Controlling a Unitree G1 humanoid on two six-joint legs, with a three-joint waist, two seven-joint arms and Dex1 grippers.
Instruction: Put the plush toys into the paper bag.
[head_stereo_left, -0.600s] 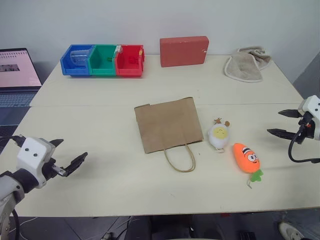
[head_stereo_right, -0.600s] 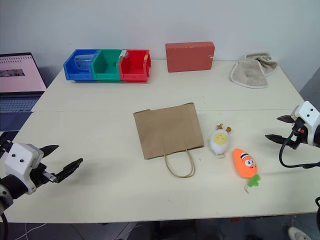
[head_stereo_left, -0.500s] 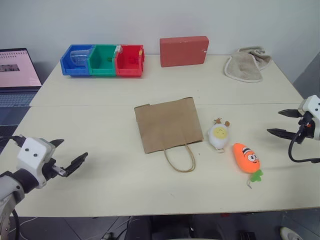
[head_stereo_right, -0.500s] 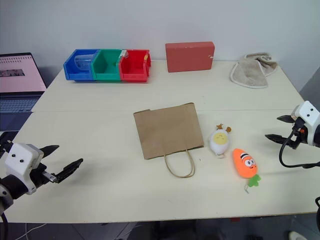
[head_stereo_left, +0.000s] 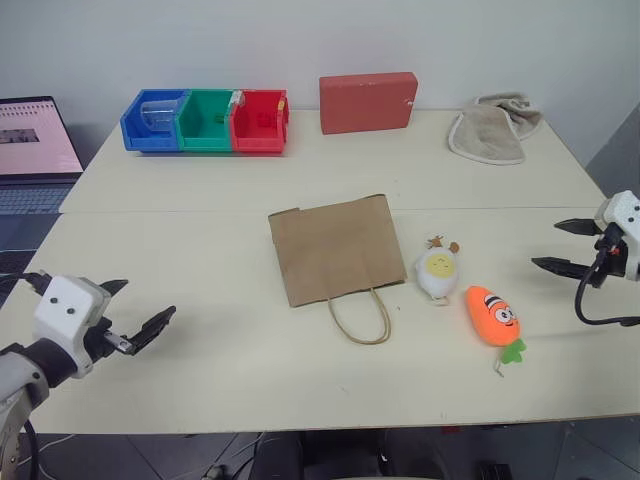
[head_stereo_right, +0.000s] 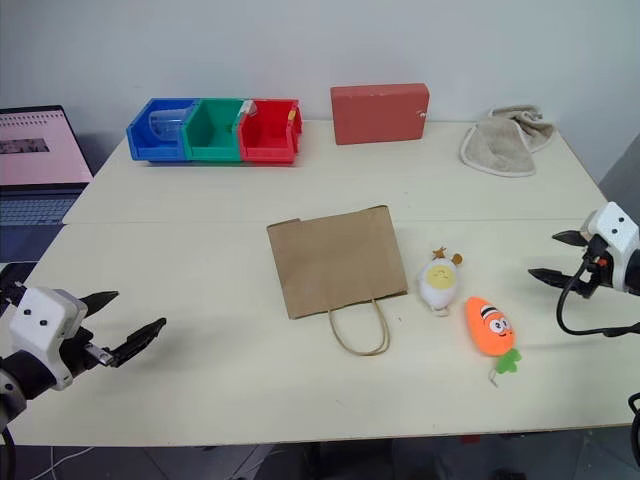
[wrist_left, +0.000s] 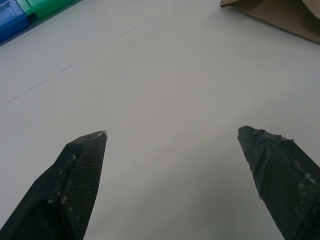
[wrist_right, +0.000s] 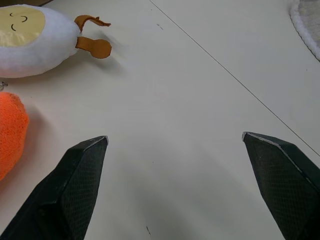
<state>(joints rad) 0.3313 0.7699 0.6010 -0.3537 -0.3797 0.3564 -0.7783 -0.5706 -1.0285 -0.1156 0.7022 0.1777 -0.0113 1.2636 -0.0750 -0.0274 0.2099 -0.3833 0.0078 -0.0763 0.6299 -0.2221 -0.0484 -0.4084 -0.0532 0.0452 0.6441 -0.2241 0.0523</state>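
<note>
I see a pale tabletop (head_stereo_left: 200, 390) with a brown paper bag (head_stereo_left: 335, 247) lying flat near its middle, its cord handles pointing toward me. Just to the right of the bag lies a white egg-shaped plush toy (head_stereo_left: 438, 271) with a yellow face and brown antlers, and just beyond that, nearer me and further right, an orange carrot plush toy (head_stereo_left: 492, 315) with a green leaf. The carrot's long axis runs roughly front to back, leaf end toward me.

My right gripper (head_stereo_left: 566, 248) hovers at the right edge of the tabletop with its two black fingers spread wide and nothing between them. Both toys lie to its left, the carrot the nearer one. My left gripper (head_stereo_left: 135, 310) hovers at the far left edge, also spread wide and empty, with the bag between it and the toys.

I judge both arms are to reach, the left moving rightward toward the bag and the right leftward toward the carrot.
</note>
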